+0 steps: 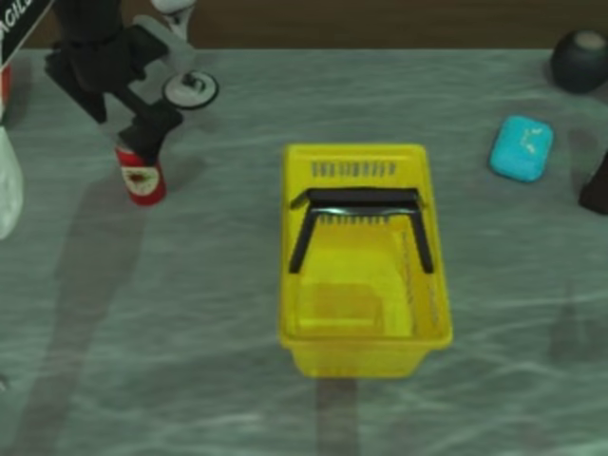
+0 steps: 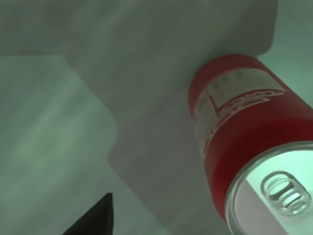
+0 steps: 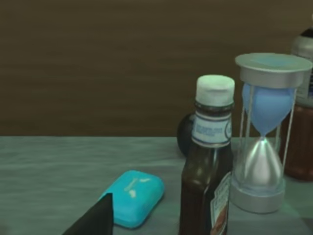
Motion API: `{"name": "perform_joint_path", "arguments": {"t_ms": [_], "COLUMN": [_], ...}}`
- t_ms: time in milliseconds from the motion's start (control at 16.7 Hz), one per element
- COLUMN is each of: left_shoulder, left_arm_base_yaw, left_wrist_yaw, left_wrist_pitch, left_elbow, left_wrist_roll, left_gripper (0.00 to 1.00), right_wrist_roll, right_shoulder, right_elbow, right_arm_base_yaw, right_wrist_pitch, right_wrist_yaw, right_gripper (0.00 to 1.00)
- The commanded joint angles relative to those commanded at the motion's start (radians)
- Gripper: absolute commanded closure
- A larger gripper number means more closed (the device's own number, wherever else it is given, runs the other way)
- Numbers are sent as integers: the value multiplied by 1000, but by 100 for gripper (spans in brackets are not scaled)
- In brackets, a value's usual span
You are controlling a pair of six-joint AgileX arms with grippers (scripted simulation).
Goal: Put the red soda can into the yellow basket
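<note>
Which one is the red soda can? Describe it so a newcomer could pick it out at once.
Start at the yellow basket in the middle of the table, then look to the top view's left, toward the far edge. There the red soda can stands directly under the left end effector. It is a small red cylinder with a silver pull-tab top and a pale label patch, far smaller than the basket.

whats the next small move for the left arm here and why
Probably lower the left gripper a little further around the red soda can and close on it. The can stands upright on the table's left side, well apart from the yellow basket, and no grasp shows yet. The right arm is parked at the right edge.
</note>
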Motion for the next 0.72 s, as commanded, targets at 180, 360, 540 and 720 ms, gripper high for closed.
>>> {"name": "perform_joint_path", "arguments": {"t_ms": [180,360,540,720], "left_shoulder": [4,2,-6,-13], "left_arm_base_yaw": [0,-2,-1,1], "left_wrist_yaw": [0,0,0,-1], "left_wrist_pitch": [-1,4,73,180], "left_elbow": [5,-1,-75,-194], "left_wrist_roll": [1,0,0,1], "left_gripper": [0,0,0,0], "right_wrist_roll": [0,0,0,0], "right_shoulder": [0,0,0,0], "right_elbow": [0,0,0,0], "right_arm_base_yaw": [0,0,0,0], "right_wrist_pitch": [0,0,0,0], "right_wrist_yaw": [0,0,0,0], "right_gripper": [0,0,0,0]}}
